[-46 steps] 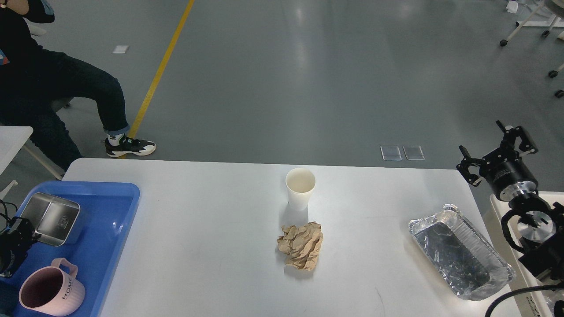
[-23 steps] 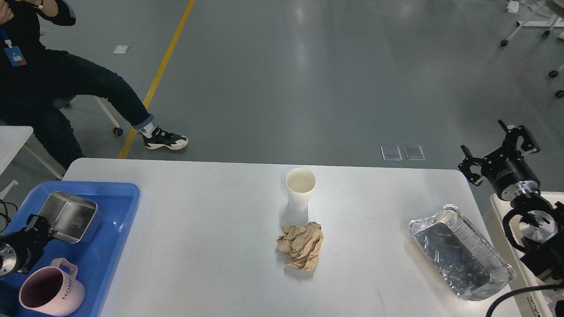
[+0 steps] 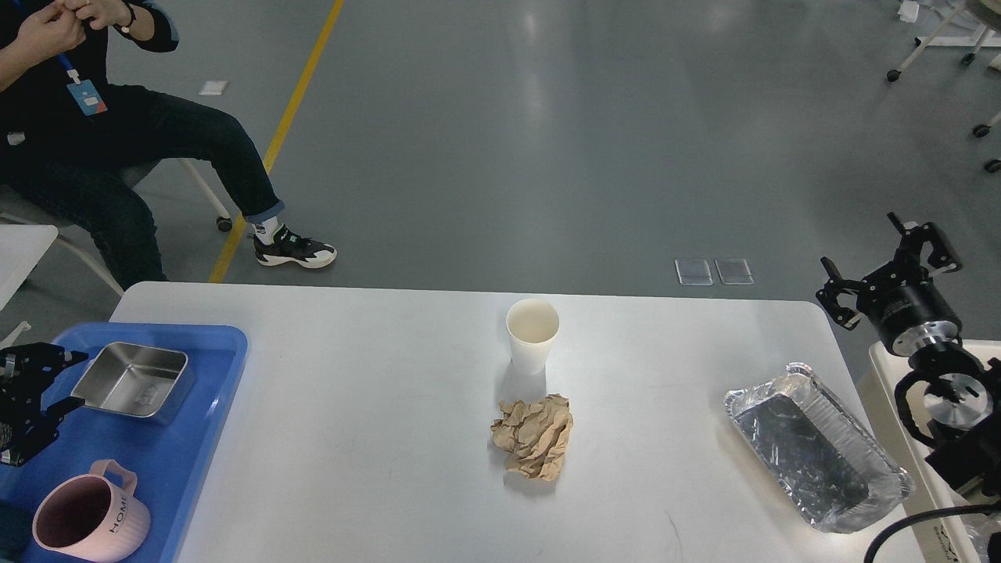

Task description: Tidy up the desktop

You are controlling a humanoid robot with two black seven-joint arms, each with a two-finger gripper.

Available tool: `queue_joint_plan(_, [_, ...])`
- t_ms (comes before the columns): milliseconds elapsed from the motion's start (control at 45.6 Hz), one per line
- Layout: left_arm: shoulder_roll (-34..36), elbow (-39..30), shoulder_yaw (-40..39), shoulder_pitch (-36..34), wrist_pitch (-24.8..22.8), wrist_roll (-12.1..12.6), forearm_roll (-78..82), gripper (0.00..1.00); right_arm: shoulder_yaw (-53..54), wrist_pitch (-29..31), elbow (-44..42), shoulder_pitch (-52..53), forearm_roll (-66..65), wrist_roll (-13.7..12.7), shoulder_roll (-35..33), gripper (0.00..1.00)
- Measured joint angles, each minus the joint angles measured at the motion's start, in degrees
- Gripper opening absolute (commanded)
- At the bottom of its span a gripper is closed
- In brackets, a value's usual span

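- the white worktop [image 3: 352,438] is filling most of the lower half of the view, with the grey floor lying past its far edge.
- a blue tray [image 3: 199,438] is sitting on the left end of the worktop.
- a shiny metal box [image 3: 133,381] is resting in the far part of the tray, and a pink mug [image 3: 82,522] is standing in the near part. these two are looking put away.
- three things are waiting out on the bare worktop, so the tidying is looking only partly done.
- a white paper cup [image 3: 532,335] is standing upright near the middle.
- a crumpled brown paper ball [image 3: 534,434] is lying just in front of the cup, not touching it.
- a foil tray [image 3: 817,447] is lying near the right edge, well apart from the cup and the paper.
- a cream bin [image 3: 884,367] is peeking in beside the right edge of the worktop. the rubbish is probably going there, but that is only a guess.
- the left pincer [image 3: 45,381] is hanging over the left side of the blue tray, just beside the metal box. its fingers are spread apart and it is holding nothing.
- the right pincer [image 3: 884,262] is hanging off past the right end of the worktop, over the floor. its fingers are spread wide and it is holding nothing too.
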Motion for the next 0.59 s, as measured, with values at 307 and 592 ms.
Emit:
queue_joint_plan(307, [4.87,0.32,-7.29,-4.20,-15.66,-0.95,-0.13,0.98,-0.07,0.11,0.02,0.75,0.00,0.00,-0.30,1.00])
queue_joint_plan(592, [-3.78,0.48,-27.92,-6.83,-16.70,-0.31,-0.45,0.98,-0.15,0.28,-0.04,0.74,-0.17,0.00,-0.65,1.00])
